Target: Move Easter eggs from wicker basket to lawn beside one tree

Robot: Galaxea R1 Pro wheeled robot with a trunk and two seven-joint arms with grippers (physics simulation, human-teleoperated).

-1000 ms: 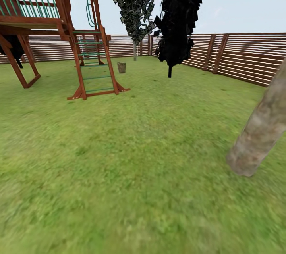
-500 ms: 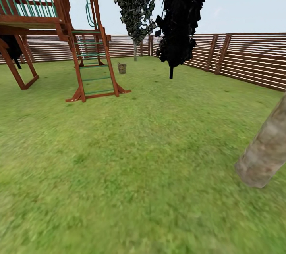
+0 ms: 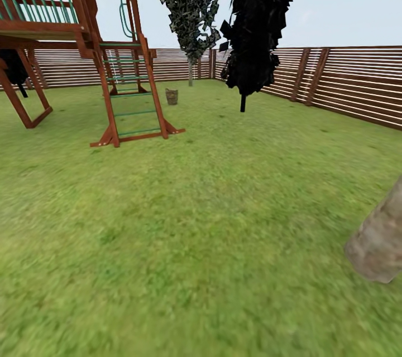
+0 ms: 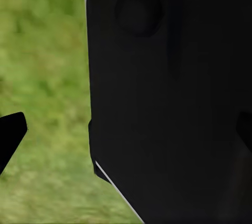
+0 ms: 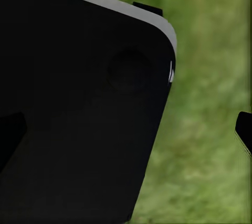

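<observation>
Lawn (image 3: pixel 184 223) fills the lower two thirds of the head view as mottled green grass, bare in the foreground. In the upper left of the frame stands a wooden play frame (image 3: pixel 72 28) of red-brown beams with green rungs; its ladder (image 3: pixel 134 106) slopes down to the grass left of centre. Just right of the ladder foot and farther back, the wicker basket (image 3: pixel 172 96) sits upright on the grass, small and grey-brown; its contents are too small to make out. Behind it, at upper centre, the tree (image 3: pixel 190 5) with a pale trunk and speckled dark foliage rises near the fence corner. Right of that tree, and nearer the camera, a second tree (image 3: pixel 254 22) shows black foliage on a thin black trunk. A brown slatted fence (image 3: pixel 346 81) runs across the background and along the right side. At the lower right edge, the base of a thick grey-brown trunk (image 3: pixel 379 245) meets the grass, cut off by the frame edge.

In the left wrist view a dark robot body panel (image 4: pixel 168 98) covers most of the frame, with blurred grass beside it; whether the left end effector is apart or together cannot be told. The right wrist view shows a similar dark panel (image 5: pixel 79 103) against grass; the right end effector's state also cannot be told.
</observation>
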